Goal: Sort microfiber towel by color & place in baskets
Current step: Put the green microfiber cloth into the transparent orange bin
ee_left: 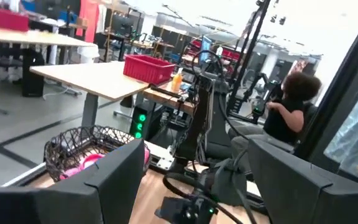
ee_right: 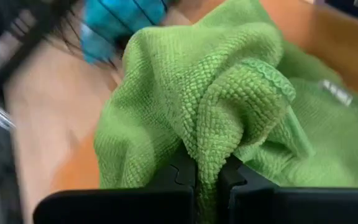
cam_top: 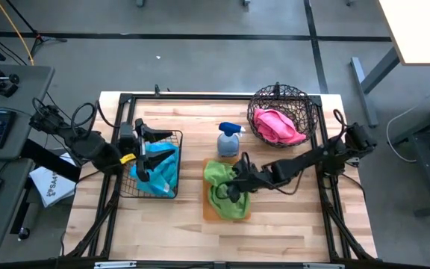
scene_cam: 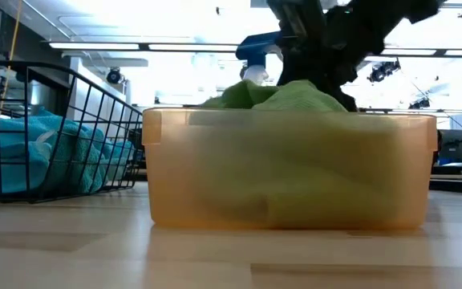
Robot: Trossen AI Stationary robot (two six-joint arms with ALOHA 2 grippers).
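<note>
— Where's the right hand (ee_right: pixel 207 171) now?

— Down over the orange tray (cam_top: pixel 208 214), pinched tight on a fold of the green towel (ee_right: pixel 229 99). The rest of that towel lies bunched inside the tray, humped above its rim.

— And the left hand (cam_top: pixel 149 146)?

— Over the square black basket (cam_top: pixel 176 166), fingers spread wide, gripping nothing. The blue towels (cam_top: pixel 163 170) are heaped in that basket under it.

— The pink ones?

— A pink towel (cam_top: pixel 278 125) sits in the round wire bowl (cam_top: pixel 303 102) at the far right corner of the tabletop (cam_top: pixel 275 232).

— Anything else out there?

— A spray bottle (cam_top: pixel 228 140) stands between the bowl and the black basket, just behind the tray. Beyond the tabletop a person (ee_left: pixel 291 109) sits at a bench.
</note>
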